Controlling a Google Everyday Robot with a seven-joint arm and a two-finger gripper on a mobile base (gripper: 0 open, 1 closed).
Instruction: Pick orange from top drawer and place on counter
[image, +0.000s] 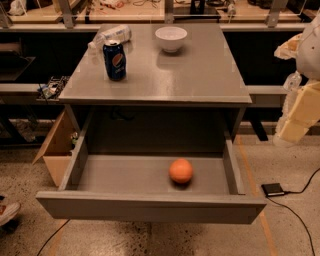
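Observation:
The orange (180, 171) lies on the flat bottom of the open top drawer (150, 206), a little right of its middle and close to the front panel. The drawer is pulled out toward me from the grey cabinet. The counter (200, 70) is the cabinet's grey top, above and behind the drawer. My gripper (290, 131) hangs at the right edge of the view, to the right of the cabinet and above the floor. It is well apart from the orange and holds nothing that I can see.
On the counter stand a blue soda can (114, 60) at the left and a white bowl (171, 38) at the back, with a plastic bottle (111, 36) lying behind the can. A cardboard box (57, 150) sits left of the cabinet. A black device (273, 189) with cables lies on the floor at the right.

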